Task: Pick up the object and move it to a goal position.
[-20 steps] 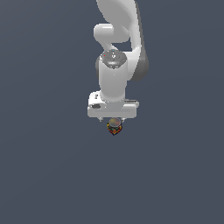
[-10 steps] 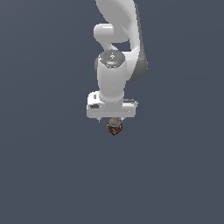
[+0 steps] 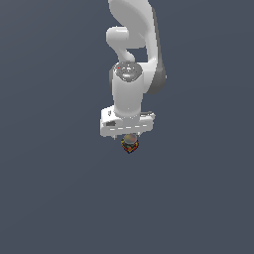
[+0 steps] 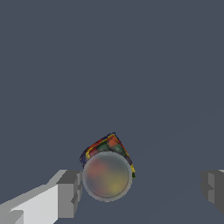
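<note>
While the white arm [image 3: 131,74] points straight down over the plain grey counter [image 3: 59,198], its claw [image 3: 128,139] hangs released, fingers [image 4: 70,192] spread well apart in the wrist view. Between them lies the small dark cube [image 4: 107,148] with red, orange, yellow and blue patches, partly behind a translucent grey sphere [image 4: 107,176], nearer one finger.

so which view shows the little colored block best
The wrist view: the block fills more of the picture, its red, yellow and blue patches clear, though a translucent grey ball overlaps it. In the exterior view the block is a tiny speck beneath the gripper.
</note>
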`<state>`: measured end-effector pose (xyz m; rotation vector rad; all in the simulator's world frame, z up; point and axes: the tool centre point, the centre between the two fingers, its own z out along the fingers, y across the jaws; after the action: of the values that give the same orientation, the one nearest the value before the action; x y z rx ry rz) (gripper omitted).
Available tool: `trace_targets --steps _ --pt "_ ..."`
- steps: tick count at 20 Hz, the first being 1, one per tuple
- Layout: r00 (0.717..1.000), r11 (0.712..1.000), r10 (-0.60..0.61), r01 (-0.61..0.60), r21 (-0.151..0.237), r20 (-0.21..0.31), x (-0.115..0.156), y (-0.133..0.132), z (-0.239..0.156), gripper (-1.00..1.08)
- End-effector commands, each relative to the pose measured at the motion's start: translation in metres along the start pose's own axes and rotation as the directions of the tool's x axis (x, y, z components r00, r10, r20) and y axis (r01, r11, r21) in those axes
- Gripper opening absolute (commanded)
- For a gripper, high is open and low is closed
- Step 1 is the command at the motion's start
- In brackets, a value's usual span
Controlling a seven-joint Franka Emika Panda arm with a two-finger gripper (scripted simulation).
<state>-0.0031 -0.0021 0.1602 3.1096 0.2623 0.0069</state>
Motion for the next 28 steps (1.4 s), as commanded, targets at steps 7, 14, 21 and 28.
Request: trace_targets --steps 7,14,21,28 --pt "0.974 0.974 -0.224 0.224 0.007 0.0 -0.014 -0.01 0.022 1.0" --pt "0.919 0.919 -0.394 0.394 0.014 -0.003 -0.027 -0.018 0.039 1.0" --pt "0.871 0.871 -0.492 0.492 0.018 -0.007 -0.034 -0.023 0.048 1.0" --pt "0.852 0.852 -0.523 0.523 0.019 -0.009 -0.037 -0.025 0.052 1.0"
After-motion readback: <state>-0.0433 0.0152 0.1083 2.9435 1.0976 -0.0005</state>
